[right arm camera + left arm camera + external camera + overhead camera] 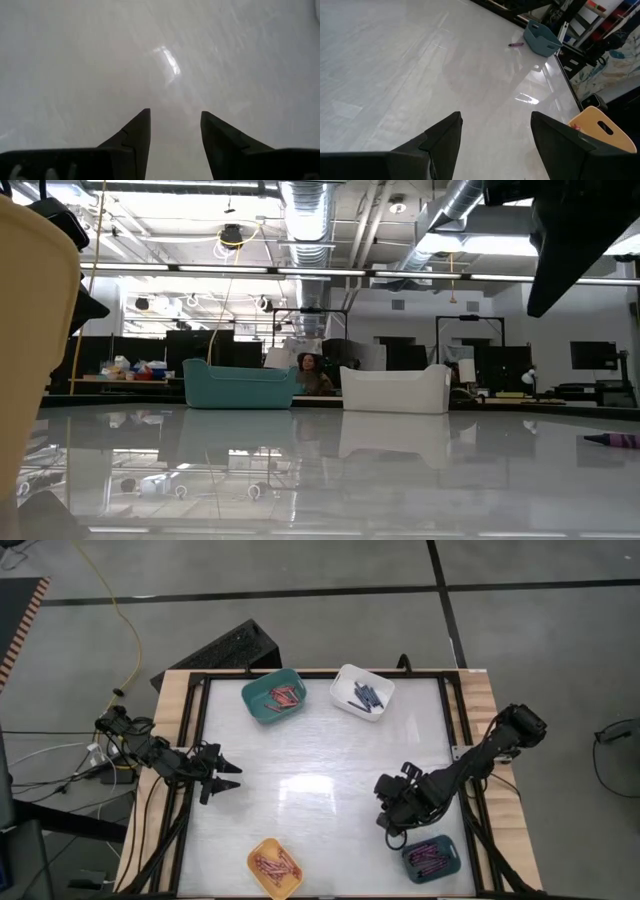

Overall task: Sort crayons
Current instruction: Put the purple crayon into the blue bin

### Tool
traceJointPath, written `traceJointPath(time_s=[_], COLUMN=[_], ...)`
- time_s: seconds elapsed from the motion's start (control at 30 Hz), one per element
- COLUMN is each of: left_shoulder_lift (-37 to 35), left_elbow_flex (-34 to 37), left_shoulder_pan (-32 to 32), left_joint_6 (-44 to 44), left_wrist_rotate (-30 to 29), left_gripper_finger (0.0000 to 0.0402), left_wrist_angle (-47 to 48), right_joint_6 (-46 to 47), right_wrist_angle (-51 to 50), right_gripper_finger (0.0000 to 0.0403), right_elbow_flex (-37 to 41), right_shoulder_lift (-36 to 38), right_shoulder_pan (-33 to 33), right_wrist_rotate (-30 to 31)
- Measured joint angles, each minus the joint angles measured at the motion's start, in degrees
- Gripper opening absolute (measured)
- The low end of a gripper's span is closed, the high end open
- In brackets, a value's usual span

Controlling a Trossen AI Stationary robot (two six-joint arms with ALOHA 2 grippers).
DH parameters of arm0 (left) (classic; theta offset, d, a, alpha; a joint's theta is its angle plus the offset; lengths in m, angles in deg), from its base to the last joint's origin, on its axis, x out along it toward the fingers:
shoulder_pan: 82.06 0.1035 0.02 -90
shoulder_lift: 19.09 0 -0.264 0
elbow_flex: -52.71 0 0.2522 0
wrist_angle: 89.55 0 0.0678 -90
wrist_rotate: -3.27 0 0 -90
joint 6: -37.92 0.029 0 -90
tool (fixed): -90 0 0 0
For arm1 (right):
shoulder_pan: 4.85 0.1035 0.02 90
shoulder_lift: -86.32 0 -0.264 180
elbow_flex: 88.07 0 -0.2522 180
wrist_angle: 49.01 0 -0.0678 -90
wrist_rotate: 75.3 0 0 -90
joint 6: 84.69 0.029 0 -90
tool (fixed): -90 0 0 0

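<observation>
Four bins hold crayons: a teal bin (pixel 271 697) with red ones, a white bin (pixel 362 691) with dark blue ones, a yellow bin (pixel 275 867) with pink-red ones, and a dark teal bin (pixel 430 858) with purple-magenta ones. One purple crayon (pixel 516 44) lies flat on the table beside the dark teal bin (pixel 541 39); it shows too in the low view (pixel 612 440). My right gripper (pixel 175 122) hangs open over bare table just left of that bin (pixel 390 820), with nothing between its fingers. My left gripper (pixel 495 125) waits open at the table's left edge (pixel 228 778).
The white tabletop (pixel 320 780) lies bare between the bins. A dark frame (pixel 455 730) runs along its edges, with wooden boards outside it. In the low view the yellow bin (pixel 30 340) stands close at the left, and a person sits far behind the table.
</observation>
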Motion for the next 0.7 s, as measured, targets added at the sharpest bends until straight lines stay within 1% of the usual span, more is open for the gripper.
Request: traceJointPath(time_s=[0.37, 0.53, 0.7], left_shoulder_lift=[0.0, 0.0, 0.0], left_elbow_flex=[0.0, 0.0, 0.0], left_shoulder_pan=[0.0, 0.0, 0.0], left_joint_6=[0.0, 0.0, 0.0], left_wrist_rotate=[0.0, 0.0, 0.0], left_gripper_finger=[0.0228, 0.0228, 0.0228], left_wrist_angle=[0.0, 0.0, 0.0], right_joint_6=[0.1, 0.1, 0.0], right_wrist_angle=[-0.1, -0.1, -0.1], right_gripper_finger=[0.0167, 0.0166, 0.0166], right_elbow_flex=[0.0, 0.0, 0.0], right_shoulder_lift=[0.0, 0.0, 0.0], right_shoulder_pan=[-1.1, -1.9, -3.1], right_wrist_rotate=[0.6, 2.8, 3.0])
